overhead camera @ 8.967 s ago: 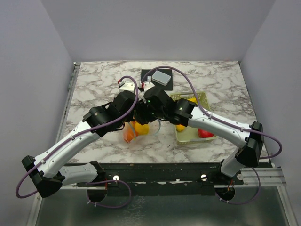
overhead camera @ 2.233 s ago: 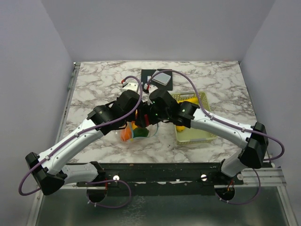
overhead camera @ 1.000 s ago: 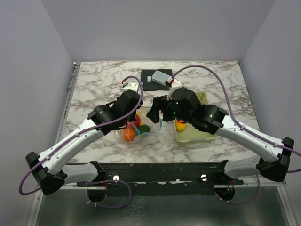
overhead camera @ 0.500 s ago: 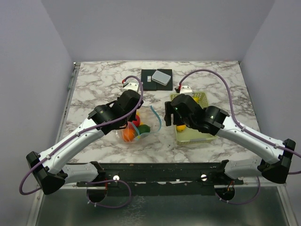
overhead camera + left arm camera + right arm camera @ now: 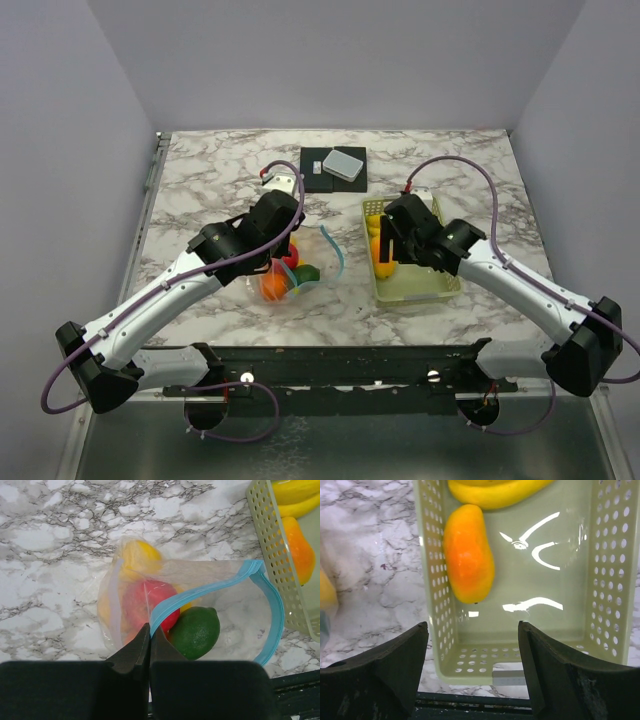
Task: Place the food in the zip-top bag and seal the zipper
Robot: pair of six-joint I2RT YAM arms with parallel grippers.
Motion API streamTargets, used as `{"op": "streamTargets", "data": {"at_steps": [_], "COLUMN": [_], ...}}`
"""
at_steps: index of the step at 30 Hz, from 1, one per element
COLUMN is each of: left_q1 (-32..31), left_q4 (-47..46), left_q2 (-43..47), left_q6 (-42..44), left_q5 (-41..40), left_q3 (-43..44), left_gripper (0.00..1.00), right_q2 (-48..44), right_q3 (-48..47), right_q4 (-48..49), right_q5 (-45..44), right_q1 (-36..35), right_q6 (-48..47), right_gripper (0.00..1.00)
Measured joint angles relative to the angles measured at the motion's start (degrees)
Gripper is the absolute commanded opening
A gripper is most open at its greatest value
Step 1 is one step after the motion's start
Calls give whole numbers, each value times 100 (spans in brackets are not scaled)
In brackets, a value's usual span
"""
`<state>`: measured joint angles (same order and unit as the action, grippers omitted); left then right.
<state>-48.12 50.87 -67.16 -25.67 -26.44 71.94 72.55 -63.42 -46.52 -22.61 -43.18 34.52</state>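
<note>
The clear zip-top bag (image 5: 225,605) lies on the marble with its mouth open toward the basket. Inside it are a yellow lemon (image 5: 135,555), a red apple (image 5: 150,602), a dark green fruit (image 5: 195,632) and an orange (image 5: 272,287). My left gripper (image 5: 150,628) is shut on the light blue zipper (image 5: 210,587) at the near lip of the mouth. My right gripper (image 5: 471,627) hangs open over the near left corner of the basket, holding nothing. Ahead of it lie an orange fruit (image 5: 468,552) and a yellow banana (image 5: 495,492).
The pale yellow-green slotted basket (image 5: 425,290) stands right of the bag, its perforated left wall (image 5: 432,580) under my right gripper. A black mat with a grey box (image 5: 343,163) lies at the back. The table's front edge runs just past the basket.
My right arm has swung from the bag's mouth rightward to above the basket, its jaws opening wider. The left arm and the bag have stayed put.
</note>
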Motion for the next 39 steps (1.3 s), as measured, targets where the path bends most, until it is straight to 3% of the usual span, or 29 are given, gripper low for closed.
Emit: {"op": "streamTargets", "data": {"at_steps": [16, 39], "left_q1": [0, 0], "left_q4": [28, 162], "left_q2": [-4, 44], "left_q6": [0, -24], "left_q5": [7, 4], "left_q3": [66, 68], "left_gripper": [0, 0], "right_q2": [960, 1993], "right_q3": [317, 393], "right_q4": [938, 1659], "right_q5": [1187, 1561], "right_q1": [1102, 1314], "right_q6": [-317, -463], "right_gripper": [77, 73]}}
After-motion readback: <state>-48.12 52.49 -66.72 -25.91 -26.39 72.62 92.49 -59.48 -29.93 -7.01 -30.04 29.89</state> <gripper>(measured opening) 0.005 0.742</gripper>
